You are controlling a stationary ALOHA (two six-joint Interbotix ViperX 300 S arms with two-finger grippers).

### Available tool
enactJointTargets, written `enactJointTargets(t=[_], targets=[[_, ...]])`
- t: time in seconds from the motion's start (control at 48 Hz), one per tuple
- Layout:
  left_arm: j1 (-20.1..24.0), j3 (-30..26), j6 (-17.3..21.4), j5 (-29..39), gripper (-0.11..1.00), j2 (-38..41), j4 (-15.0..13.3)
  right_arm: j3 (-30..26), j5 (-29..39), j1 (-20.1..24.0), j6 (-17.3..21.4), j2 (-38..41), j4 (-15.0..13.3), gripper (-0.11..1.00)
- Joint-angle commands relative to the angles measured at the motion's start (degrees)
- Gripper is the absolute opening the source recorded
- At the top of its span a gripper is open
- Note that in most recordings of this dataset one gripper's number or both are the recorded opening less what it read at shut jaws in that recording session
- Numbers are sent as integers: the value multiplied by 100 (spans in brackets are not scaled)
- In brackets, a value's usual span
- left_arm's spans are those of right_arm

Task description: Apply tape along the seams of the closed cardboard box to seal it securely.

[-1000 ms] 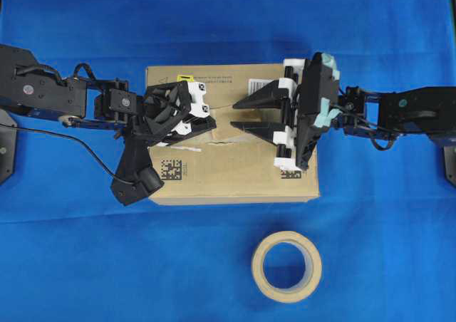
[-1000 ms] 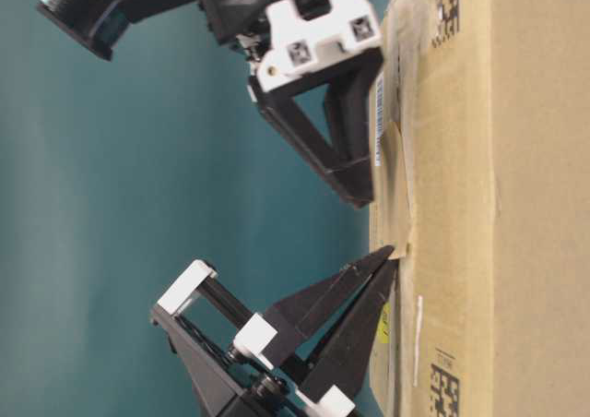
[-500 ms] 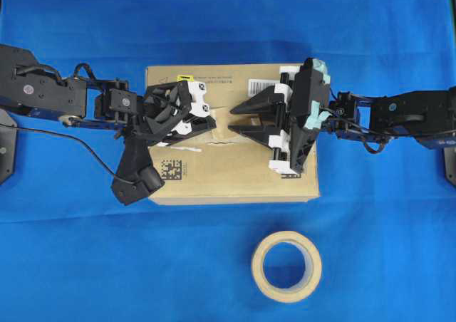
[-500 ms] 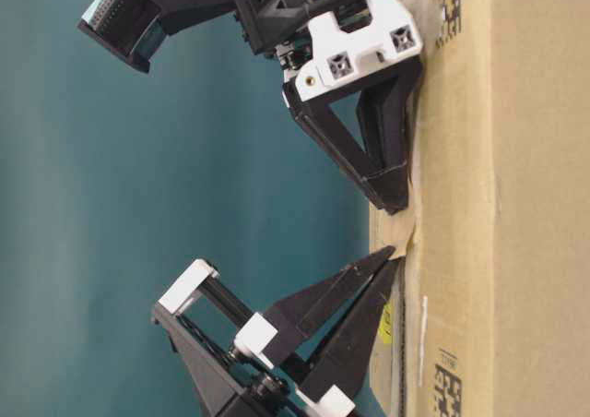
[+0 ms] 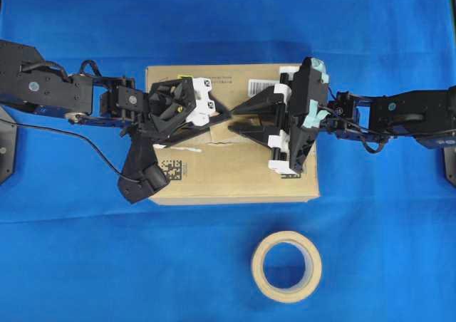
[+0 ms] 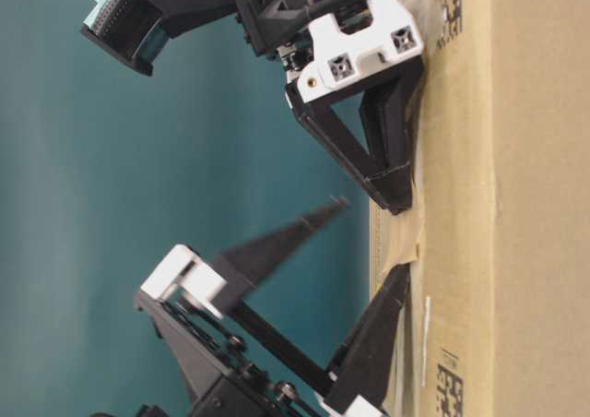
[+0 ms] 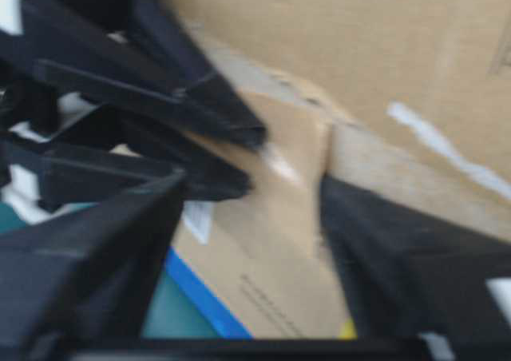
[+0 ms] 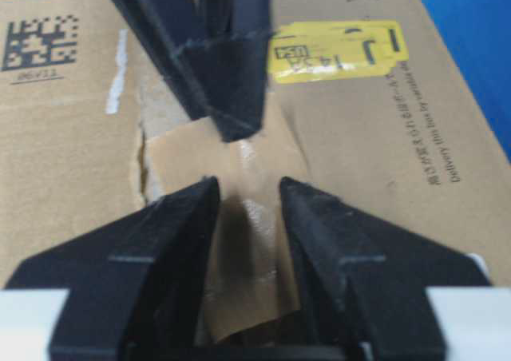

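Note:
The cardboard box (image 5: pixel 235 172) lies in the middle of the blue cloth. A tan-brown tape strip (image 8: pixel 249 241) lies on its top over the seam (image 8: pixel 142 165); its near end curls up a little. My left gripper (image 5: pixel 219 119) is open at the strip's left end, with one finger on the box and the other lifted clear (image 6: pixel 332 205). My right gripper (image 5: pixel 232 120) is open by a narrow gap. Its fingertips (image 8: pixel 200 197) rest on the strip. The two grippers' tips nearly touch.
A beige tape roll (image 5: pixel 286 266) lies on the cloth in front of the box. On the box are a yellow sticker (image 8: pixel 335 49), a white barcode label (image 5: pixel 260 85) and a black matrix code (image 8: pixel 44 41). Both arms reach in from the sides.
My left gripper was shut on the strip's end and has opened, one finger swinging up off the box. My right gripper came down onto the strip, then stayed still.

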Motion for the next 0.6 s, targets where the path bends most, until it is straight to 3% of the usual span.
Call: enactJointTargets(t=[0.0,0.042,0.25,0.583], targets=[[0,-88,0,53,76,-26,0,-62,-18,18,-18,-44,9,41],[0,-97,-9,70,83,-18,0,-62,-18,18,-18,-44,9,41],[0,-264,-35,369,74,35,18,-62,44,18,-18,-44,9,41],[0,-861,-35,1811,74,229,79,-62,53,18,-18,-35,9,40]])
